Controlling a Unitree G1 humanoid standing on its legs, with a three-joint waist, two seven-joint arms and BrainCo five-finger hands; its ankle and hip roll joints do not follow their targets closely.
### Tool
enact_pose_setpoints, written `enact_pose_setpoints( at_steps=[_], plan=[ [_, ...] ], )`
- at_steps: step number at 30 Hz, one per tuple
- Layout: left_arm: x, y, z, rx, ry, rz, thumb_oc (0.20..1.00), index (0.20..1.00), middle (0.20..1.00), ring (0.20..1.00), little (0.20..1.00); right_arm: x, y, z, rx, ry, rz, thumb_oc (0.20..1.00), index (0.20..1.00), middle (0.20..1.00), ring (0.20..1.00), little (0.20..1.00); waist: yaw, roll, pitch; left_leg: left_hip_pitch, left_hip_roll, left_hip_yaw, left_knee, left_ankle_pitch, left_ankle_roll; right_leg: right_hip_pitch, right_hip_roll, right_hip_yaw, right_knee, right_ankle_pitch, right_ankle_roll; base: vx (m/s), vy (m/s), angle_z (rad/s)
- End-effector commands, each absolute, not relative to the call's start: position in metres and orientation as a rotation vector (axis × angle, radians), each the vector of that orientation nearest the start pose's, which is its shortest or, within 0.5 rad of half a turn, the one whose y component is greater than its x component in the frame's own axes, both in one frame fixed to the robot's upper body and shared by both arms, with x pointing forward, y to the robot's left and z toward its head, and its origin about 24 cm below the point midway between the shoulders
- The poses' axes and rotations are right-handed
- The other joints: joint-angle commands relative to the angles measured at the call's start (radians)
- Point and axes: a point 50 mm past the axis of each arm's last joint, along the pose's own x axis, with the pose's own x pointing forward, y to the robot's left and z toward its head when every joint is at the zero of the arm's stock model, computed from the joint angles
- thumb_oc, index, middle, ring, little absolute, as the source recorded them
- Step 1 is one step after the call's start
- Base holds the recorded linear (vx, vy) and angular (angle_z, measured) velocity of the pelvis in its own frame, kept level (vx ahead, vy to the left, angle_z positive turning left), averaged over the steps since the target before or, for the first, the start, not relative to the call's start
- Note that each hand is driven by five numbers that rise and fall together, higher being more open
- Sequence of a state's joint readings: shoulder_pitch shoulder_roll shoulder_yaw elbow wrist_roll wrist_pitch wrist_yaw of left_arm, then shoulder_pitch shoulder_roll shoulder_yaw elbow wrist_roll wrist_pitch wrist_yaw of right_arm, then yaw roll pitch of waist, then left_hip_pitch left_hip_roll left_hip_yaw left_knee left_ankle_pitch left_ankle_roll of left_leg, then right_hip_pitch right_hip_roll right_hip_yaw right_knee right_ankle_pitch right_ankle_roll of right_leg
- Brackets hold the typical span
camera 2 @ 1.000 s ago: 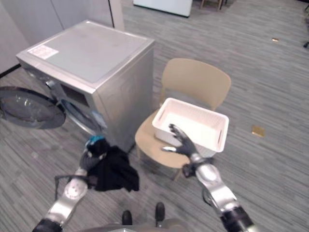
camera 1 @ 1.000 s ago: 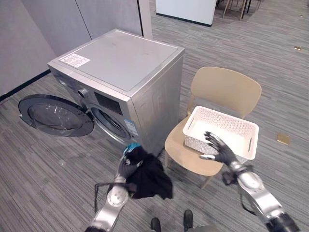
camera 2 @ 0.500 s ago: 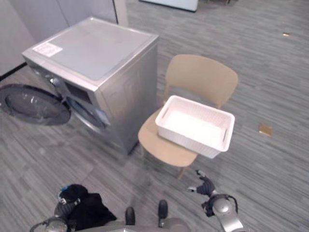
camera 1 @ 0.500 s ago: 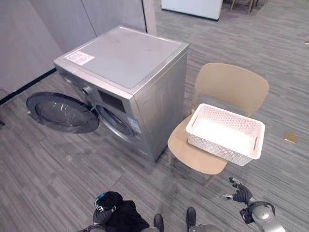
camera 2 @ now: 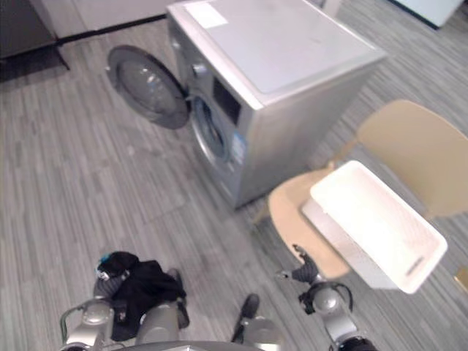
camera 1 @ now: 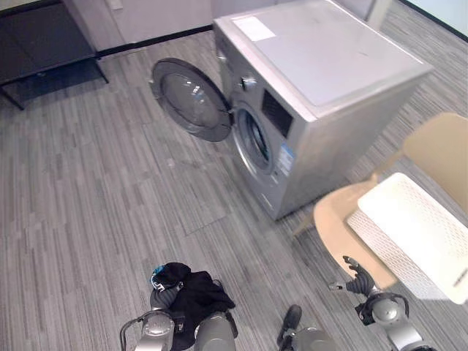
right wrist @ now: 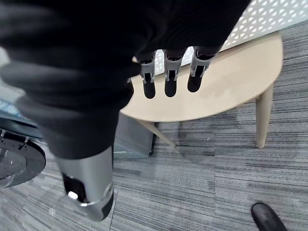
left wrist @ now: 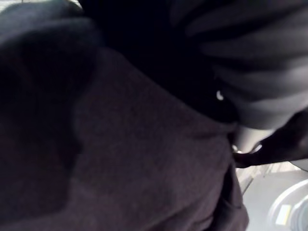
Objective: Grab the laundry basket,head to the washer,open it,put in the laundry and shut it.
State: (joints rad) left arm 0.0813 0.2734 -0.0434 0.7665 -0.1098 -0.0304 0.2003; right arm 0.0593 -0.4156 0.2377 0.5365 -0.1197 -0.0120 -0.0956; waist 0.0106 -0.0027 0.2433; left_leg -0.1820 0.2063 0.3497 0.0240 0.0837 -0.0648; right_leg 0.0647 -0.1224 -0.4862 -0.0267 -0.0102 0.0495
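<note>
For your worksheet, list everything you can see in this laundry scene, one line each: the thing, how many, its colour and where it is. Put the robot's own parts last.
Washer: one, silver-grey, on the floor beside the chair.
Washer door: one, dark round glass, swung open at the washer's front.
Chair: one, beige, right of the washer.
Laundry basket: one, white, on the chair seat.
Laundry: one bundle, black, held low by the left hand.
Floor: grey striped carpet.
Left hand: dark cover, wrapped in the laundry.
Right hand: fingers straight, near the chair seat, holding nothing.
</note>
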Motion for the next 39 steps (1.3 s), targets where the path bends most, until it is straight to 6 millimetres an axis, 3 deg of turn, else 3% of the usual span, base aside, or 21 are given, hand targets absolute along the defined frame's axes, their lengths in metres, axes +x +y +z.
enact_pose_setpoints(
  at_steps=[1, 2, 3, 4, 7, 8, 10, 11, 12, 14, 15, 17, 19, 23, 26, 28, 30, 33, 35, 36, 39],
  plan=[
    [0.157, 0.274, -0.095, 0.354, 0.712, 0.341, 0.2, 0.2, 0.2, 0.2, 0.2, 0.203, -0.224, -0.068, -0.627, 0.514, 0.078, 1.0, 1.0, 1.0, 1.0, 1.0, 0.021, -0.063, -0.063, -0.029, -0.017, -0.047, -0.013, 0.002, -0.027, 0.086, -0.065, 0.076, 0.099, -0.207, 0.059, 0.31, 0.311, 0.22],
    [0.157, 0.277, -0.094, 0.361, 0.716, 0.343, 0.2, 0.2, 0.2, 0.2, 0.2, 0.204, -0.218, -0.069, -0.615, 0.515, 0.087, 1.0, 1.0, 1.0, 1.0, 1.0, 0.031, -0.083, -0.059, -0.038, -0.05, -0.071, 0.045, -0.044, 0.0, 0.077, -0.11, 0.093, 0.154, -0.178, 0.071, 0.31, 0.316, 0.35],
    [0.157, 0.277, -0.094, 0.362, 0.716, 0.344, 0.2, 0.2, 0.2, 0.2, 0.2, 0.204, -0.218, -0.069, -0.614, 0.515, 0.087, 1.0, 1.0, 1.0, 1.0, 1.0, 0.032, -0.085, -0.06, -0.04, -0.051, -0.07, 0.049, -0.048, 0.002, 0.075, -0.114, 0.094, 0.158, -0.179, 0.073, 0.36, 0.432, 0.46],
    [0.158, 0.282, -0.092, 0.397, 0.716, 0.344, 0.2, 0.2, 0.2, 0.2, 0.2, 0.205, -0.212, -0.071, -0.6, 0.514, 0.095, 1.0, 1.0, 1.0, 1.0, 1.0, 0.038, -0.1, -0.049, -0.027, -0.095, -0.088, 0.079, -0.104, 0.04, 0.035, -0.173, 0.119, 0.264, -0.108, 0.079, 0.17, 0.246, 0.48],
    [0.163, 0.286, -0.088, 0.425, 0.702, 0.34, 0.2, 0.2, 0.2, 0.2, 0.2, 0.211, -0.206, -0.067, -0.598, 0.488, 0.103, 1.0, 1.0, 1.0, 1.0, 1.0, 0.036, -0.112, -0.031, -0.017, -0.128, -0.108, 0.094, -0.136, 0.07, -0.012, -0.193, 0.172, 0.357, -0.056, 0.077, 0.23, 0.288, 0.22],
    [0.169, 0.287, -0.084, 0.435, 0.683, 0.343, 0.2, 0.2, 0.2, 0.2, 0.2, 0.214, -0.201, -0.066, -0.584, 0.472, 0.105, 1.0, 1.0, 1.0, 1.0, 1.0, 0.025, -0.11, -0.016, 0.002, -0.142, -0.121, 0.081, -0.147, 0.082, -0.065, -0.165, 0.225, 0.415, -0.044, 0.065, 0.16, 0.171, 0.42],
    [0.175, 0.286, -0.08, 0.449, 0.661, 0.326, 0.2, 0.2, 0.2, 0.2, 0.2, 0.217, -0.198, -0.061, -0.572, 0.447, 0.109, 1.0, 1.0, 1.0, 1.0, 1.0, 0.005, -0.099, 0.002, 0.039, -0.158, -0.15, 0.045, -0.151, 0.092, -0.173, -0.065, 0.324, 0.478, -0.116, 0.044, 0.16, 0.177, 0.37],
    [0.175, 0.285, -0.08, 0.448, 0.659, 0.326, 0.2, 0.2, 0.2, 0.2, 0.2, 0.217, -0.198, -0.061, -0.573, 0.445, 0.108, 1.0, 1.0, 1.0, 1.0, 1.0, 0.008, -0.094, 0.002, 0.027, -0.149, -0.14, 0.045, -0.13, 0.097, -0.184, -0.059, 0.317, 0.474, -0.099, 0.034, 0.16, 0.146, 0.27],
    [0.179, 0.281, -0.079, 0.435, 0.646, 0.308, 0.2, 0.2, 0.2, 0.2, 0.2, 0.218, -0.197, -0.062, -0.563, 0.449, 0.108, 1.0, 1.0, 1.0, 1.0, 1.0, -0.01, -0.081, 0.019, 0.066, -0.166, -0.159, 0.019, -0.134, 0.098, -0.238, -0.003, 0.336, 0.429, -0.127, 0.029, 0.26, 0.129, 0.47],
    [0.184, 0.273, -0.081, 0.425, 0.644, 0.277, 0.2, 0.2, 0.2, 0.2, 0.2, 0.218, -0.197, -0.064, -0.55, 0.459, 0.104, 1.0, 1.0, 1.0, 1.0, 1.0, -0.037, -0.086, 0.042, 0.122, -0.2, -0.195, 0.004, -0.161, 0.103, -0.317, 0.066, 0.353, 0.339, -0.093, 0.039, 0.34, 0.09, 0.41],
    [0.184, 0.273, -0.081, 0.425, 0.644, 0.277, 0.2, 0.2, 0.2, 0.2, 0.2, 0.218, -0.197, -0.063, -0.55, 0.459, 0.104, 1.0, 1.0, 1.0, 1.0, 1.0, -0.037, -0.086, 0.042, 0.122, -0.2, -0.196, 0.004, -0.162, 0.103, -0.316, 0.067, 0.352, 0.338, -0.093, 0.039, 0.31, -0.007, 0.32],
    [0.186, 0.266, -0.086, 0.433, 0.67, 0.248, 0.2, 0.2, 0.2, 0.2, 0.2, 0.21, -0.203, -0.073, -0.568, 0.516, 0.099, 1.0, 1.0, 1.0, 1.0, 1.0, -0.064, -0.101, 0.039, 0.158, -0.248, -0.242, 0.012, -0.196, 0.105, -0.343, 0.106, 0.382, 0.187, -0.034, 0.062, 0.33, -0.043, 0.53],
    [0.182, 0.262, -0.088, 0.434, 0.67, 0.224, 0.2, 0.2, 0.2, 0.2, 0.2, 0.206, -0.202, -0.076, -0.556, 0.528, 0.107, 1.0, 1.0, 1.0, 1.0, 1.0, -0.065, -0.103, 0.035, 0.168, -0.253, -0.248, 0.032, -0.221, 0.108, -0.34, 0.089, 0.348, 0.198, -0.031, 0.059, 0.26, -0.076, 0.78],
    [0.177, 0.256, -0.093, 0.449, 0.694, 0.187, 0.2, 0.2, 0.2, 0.2, 0.2, 0.195, -0.208, -0.082, -0.548, 0.566, 0.083, 1.0, 1.0, 1.0, 1.0, 1.0, -0.095, -0.106, 0.001, 0.183, -0.245, -0.245, 0.129, -0.284, 0.068, -0.259, 0.102, 0.383, 0.152, -0.056, 0.032, 0.26, -0.094, 0.35],
    [0.175, 0.249, -0.097, 0.436, 0.705, 0.159, 0.2, 0.2, 0.2, 0.2, 0.2, 0.196, -0.218, -0.082, -0.56, 0.579, 0.049, 1.0, 1.0, 1.0, 1.0, 1.0, -0.099, -0.117, 0.0, 0.087, -0.182, -0.199, 0.381, -0.244, 0.043, -0.184, 0.11, 0.405, 0.108, -0.069, -0.005, 0.23, -0.073, 0.6],
    [0.176, 0.247, -0.097, 0.432, 0.709, 0.15, 0.2, 0.2, 0.2, 0.2, 0.2, 0.195, -0.222, -0.082, -0.56, 0.59, 0.036, 1.0, 1.0, 1.0, 1.0, 1.0, -0.092, -0.123, 0.003, 0.034, -0.167, -0.209, 0.4, -0.251, 0.054, -0.149, 0.108, 0.414, 0.091, -0.084, -0.012, 0.22, 0.001, -0.42],
    [0.176, 0.248, -0.097, 0.438, 0.71, 0.147, 0.2, 0.2, 0.2, 0.2, 0.2, 0.194, -0.225, -0.083, -0.557, 0.595, 0.022, 1.0, 1.0, 1.0, 1.0, 1.0, -0.086, -0.128, -0.004, 0.017, -0.165, -0.237, 0.307, -0.241, 0.054, -0.138, 0.105, 0.43, 0.085, -0.092, -0.005, 0.21, 0.063, -0.71],
    [0.174, 0.25, -0.097, 0.442, 0.714, 0.15, 0.2, 0.2, 0.2, 0.2, 0.2, 0.192, -0.23, -0.084, -0.562, 0.608, 0.011, 1.0, 1.0, 1.0, 1.0, 1.0, -0.074, -0.116, -0.006, -0.001, -0.18, -0.358, 0.176, -0.155, 0.021, -0.122, 0.127, 0.484, 0.092, -0.111, -0.009, 0.21, 0.132, -0.74],
    [0.176, 0.248, -0.097, 0.428, 0.705, 0.148, 0.2, 0.2, 0.2, 0.2, 0.2, 0.192, -0.232, -0.085, -0.569, 0.616, 0.003, 1.0, 1.0, 1.0, 1.0, 1.0, -0.062, -0.109, -0.002, -0.029, -0.202, -0.49, 0.129, -0.111, 0.006, -0.112, 0.148, 0.54, 0.108, -0.124, -0.013, 0.26, 0.214, -0.88],
    [0.179, 0.245, -0.096, 0.42, 0.697, 0.139, 0.2, 0.2, 0.2, 0.2, 0.2, 0.193, -0.235, -0.085, -0.578, 0.625, -0.001, 1.0, 1.0, 1.0, 1.0, 1.0, -0.056, -0.105, -0.005, -0.049, -0.224, -0.606, 0.1, -0.081, -0.006, -0.107, 0.165, 0.609, 0.125, -0.134, -0.013, 0.28, 0.283, -1.41],
    [0.184, 0.242, -0.094, 0.419, 0.677, 0.124, 0.2, 0.2, 0.2, 0.2, 0.2, 0.194, -0.238, -0.086, -0.575, 0.636, -0.012, 1.0, 1.0, 1.0, 1.0, 1.0, -0.053, -0.1, -0.008, -0.047, -0.232, -0.643, 0.083, -0.078, -0.005, -0.111, 0.173, 0.657, 0.154, -0.145, -0.011, 0.19, 0.247, -1.2]
  ],
)
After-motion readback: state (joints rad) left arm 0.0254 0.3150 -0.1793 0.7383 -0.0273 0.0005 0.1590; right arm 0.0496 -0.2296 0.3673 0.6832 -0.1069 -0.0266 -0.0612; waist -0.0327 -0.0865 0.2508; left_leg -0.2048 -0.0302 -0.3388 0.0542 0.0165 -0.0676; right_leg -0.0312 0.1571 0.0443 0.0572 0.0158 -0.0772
